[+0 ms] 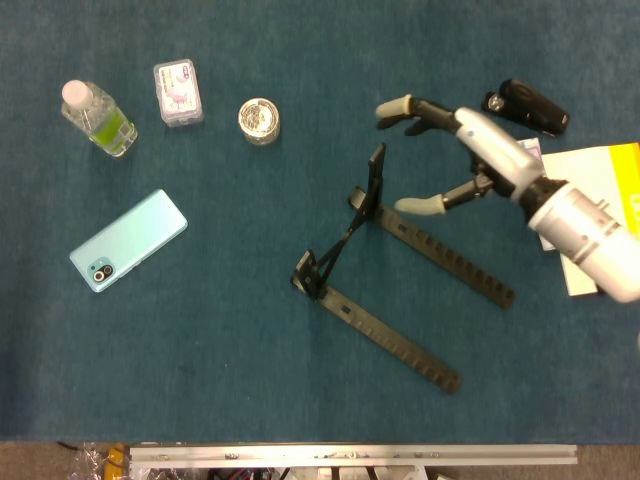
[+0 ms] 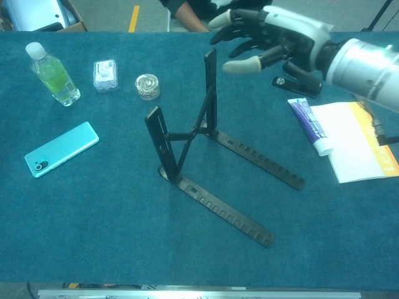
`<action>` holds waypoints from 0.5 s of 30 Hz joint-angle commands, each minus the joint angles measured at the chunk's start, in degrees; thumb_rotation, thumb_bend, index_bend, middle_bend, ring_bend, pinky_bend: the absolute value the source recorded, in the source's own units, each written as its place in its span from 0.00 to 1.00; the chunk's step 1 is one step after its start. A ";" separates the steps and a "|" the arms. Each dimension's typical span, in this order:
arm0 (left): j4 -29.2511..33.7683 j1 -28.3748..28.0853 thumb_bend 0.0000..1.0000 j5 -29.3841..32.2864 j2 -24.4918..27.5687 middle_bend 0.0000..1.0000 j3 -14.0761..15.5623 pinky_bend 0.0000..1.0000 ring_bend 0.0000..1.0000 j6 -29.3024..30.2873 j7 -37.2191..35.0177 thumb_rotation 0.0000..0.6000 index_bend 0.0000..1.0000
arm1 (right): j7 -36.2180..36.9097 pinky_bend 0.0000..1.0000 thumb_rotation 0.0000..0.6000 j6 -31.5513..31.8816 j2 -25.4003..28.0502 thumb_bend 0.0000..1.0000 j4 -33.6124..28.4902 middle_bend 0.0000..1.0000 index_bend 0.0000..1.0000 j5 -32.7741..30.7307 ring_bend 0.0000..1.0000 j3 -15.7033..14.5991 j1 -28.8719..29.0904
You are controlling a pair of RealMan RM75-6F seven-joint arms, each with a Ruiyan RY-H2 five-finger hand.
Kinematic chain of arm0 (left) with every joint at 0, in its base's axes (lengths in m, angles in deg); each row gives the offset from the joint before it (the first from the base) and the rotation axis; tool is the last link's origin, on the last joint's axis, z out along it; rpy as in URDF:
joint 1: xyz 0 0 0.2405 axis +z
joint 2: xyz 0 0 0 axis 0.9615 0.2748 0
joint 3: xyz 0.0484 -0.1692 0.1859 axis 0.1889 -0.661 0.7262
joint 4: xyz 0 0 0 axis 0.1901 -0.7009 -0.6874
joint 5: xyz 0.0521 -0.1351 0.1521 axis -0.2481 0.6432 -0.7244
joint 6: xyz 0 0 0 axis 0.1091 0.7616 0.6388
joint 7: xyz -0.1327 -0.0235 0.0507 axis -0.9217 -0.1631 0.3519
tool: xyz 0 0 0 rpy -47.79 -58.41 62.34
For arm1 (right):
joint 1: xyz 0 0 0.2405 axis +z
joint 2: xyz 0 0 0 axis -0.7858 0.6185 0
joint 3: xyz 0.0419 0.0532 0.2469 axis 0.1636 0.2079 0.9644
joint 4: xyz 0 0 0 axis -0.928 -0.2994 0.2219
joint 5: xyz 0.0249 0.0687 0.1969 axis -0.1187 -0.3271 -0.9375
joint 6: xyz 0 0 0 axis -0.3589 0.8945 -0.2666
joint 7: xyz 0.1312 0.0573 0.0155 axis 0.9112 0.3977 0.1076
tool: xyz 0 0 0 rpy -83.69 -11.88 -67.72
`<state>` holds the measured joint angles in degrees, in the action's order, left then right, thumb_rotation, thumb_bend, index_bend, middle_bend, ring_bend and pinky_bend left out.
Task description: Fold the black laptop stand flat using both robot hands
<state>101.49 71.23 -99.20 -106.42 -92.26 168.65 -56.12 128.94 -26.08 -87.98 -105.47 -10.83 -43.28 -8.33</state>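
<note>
Standing up on the blue table cloth, the black laptop stand has its two tall bars up and its two long toothed feet flat. Just beside the top of one tall bar is the right hand, up in the air. Its fingers are spread apart and hold nothing. No left hand shows.

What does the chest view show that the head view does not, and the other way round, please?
Only the chest view shows a seated person beyond the table, a box corner and a yellow floor mark. Both views show the metal rail along the table's near edge. Both show the laptop stand with its uprights raised, the open right hand near its top, the bottle and the phone.
</note>
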 commanded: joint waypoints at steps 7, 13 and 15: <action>-0.23 0.38 0.39 -0.08 0.19 0.02 0.10 0.00 0.00 0.40 -0.66 1.00 0.02 | -0.55 0.22 0.83 -1.98 0.44 0.01 -1.19 0.33 0.19 -0.38 0.20 -0.93 0.77; -0.41 0.30 0.39 -0.34 0.02 0.02 0.18 0.00 0.00 0.26 -0.74 1.00 0.02 | 0.73 0.22 0.85 -1.53 2.99 0.01 -2.59 0.35 0.19 1.69 0.22 -2.73 -0.58; -0.41 0.26 0.39 -0.32 -0.02 0.02 0.15 0.00 0.00 0.21 -0.69 1.00 0.02 | 1.48 0.22 0.85 -1.16 4.24 0.01 -3.25 0.35 0.19 2.91 0.22 -3.74 -1.34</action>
<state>101.08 71.50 -99.54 -106.43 -92.11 168.88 -56.82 129.83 -27.57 -84.54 -108.19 -8.70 -46.32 -9.10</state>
